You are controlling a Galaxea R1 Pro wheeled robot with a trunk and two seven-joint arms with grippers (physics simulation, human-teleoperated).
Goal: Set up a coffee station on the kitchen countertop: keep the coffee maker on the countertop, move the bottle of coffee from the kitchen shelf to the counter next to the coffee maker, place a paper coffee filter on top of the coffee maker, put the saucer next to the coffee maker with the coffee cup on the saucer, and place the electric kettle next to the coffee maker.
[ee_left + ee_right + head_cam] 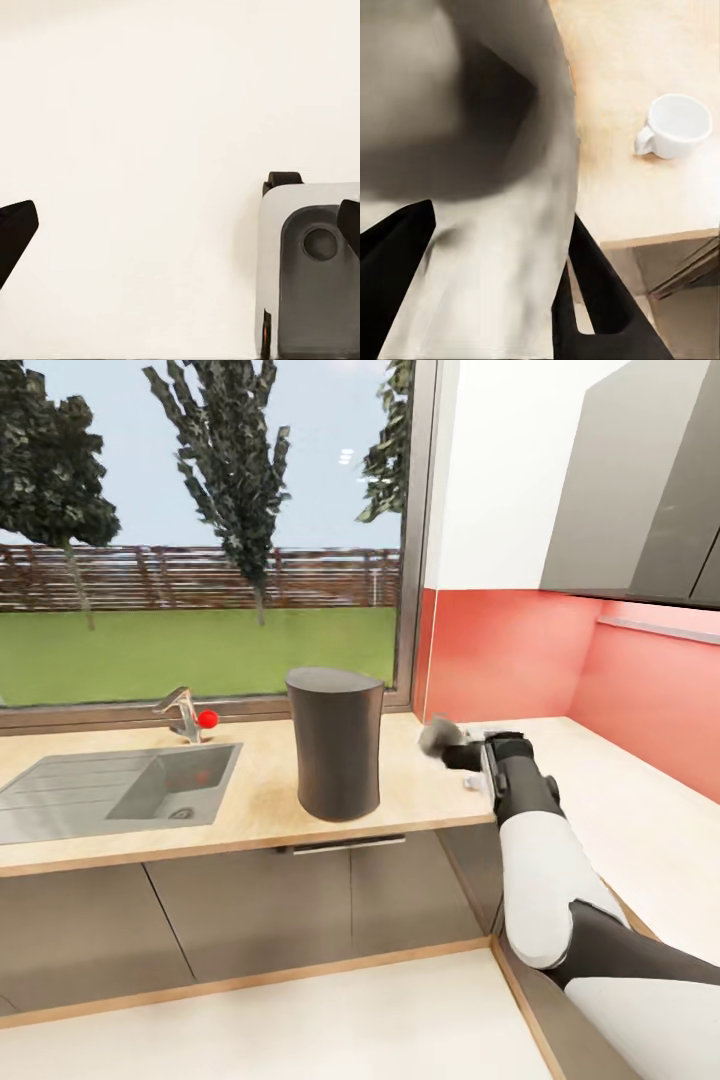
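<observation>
The coffee maker, a tall dark-grey cylinder, stands on the kitchen countertop to the right of the sink. My right gripper hovers over the counter just right of it, shut on the paper coffee filter, a pale cup-shaped thing with deep walls. Close up in the right wrist view, the paper coffee filter is a blurred pale shape between the black fingers of the right gripper. The white coffee cup stands upright on the wood near the counter's front edge, partly behind my arm. My left gripper hangs open over pale floor.
A grey inset sink with a tap and red knob lies left of the coffee maker. A window backs the counter. A red splashback and grey wall cabinets line the right-hand corner run. The robot's base sits below the left gripper.
</observation>
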